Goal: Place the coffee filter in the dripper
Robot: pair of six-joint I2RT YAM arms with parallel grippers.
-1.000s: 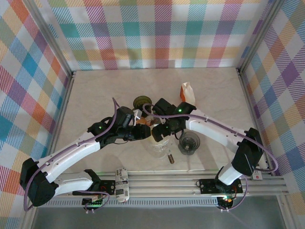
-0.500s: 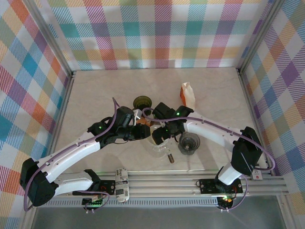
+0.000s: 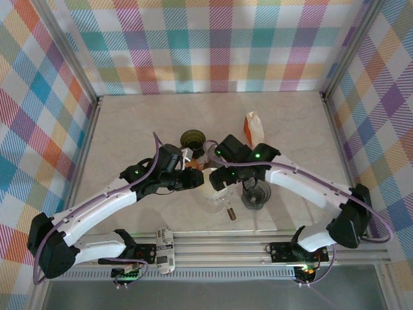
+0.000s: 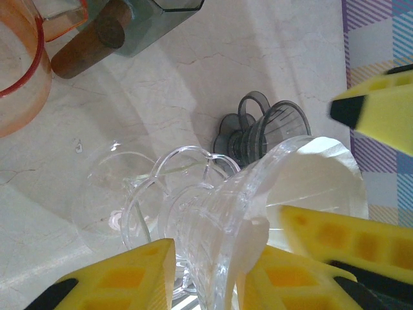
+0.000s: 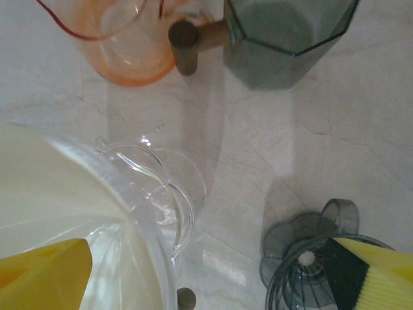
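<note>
The coffee filter [image 4: 319, 187], white paper, sits inside the clear dripper [image 4: 219, 226], which is upright near the middle of the marble table [image 3: 129, 129]. Coming in from the left, the left gripper [image 3: 195, 179] has its yellow fingers clamped on that dripper's ribbed body. Just beside the rim hangs the right gripper [image 5: 211, 255], jaws spread wide, holding nothing. Further right a grey dripper [image 3: 256, 194] stands on the table.

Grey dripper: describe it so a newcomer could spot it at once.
On the marble table, look near the front edge, right of centre. The grey dripper stands there beside a clear dripper; it is smoky dark, while its neighbour is colourless and holds the white filter.
</note>
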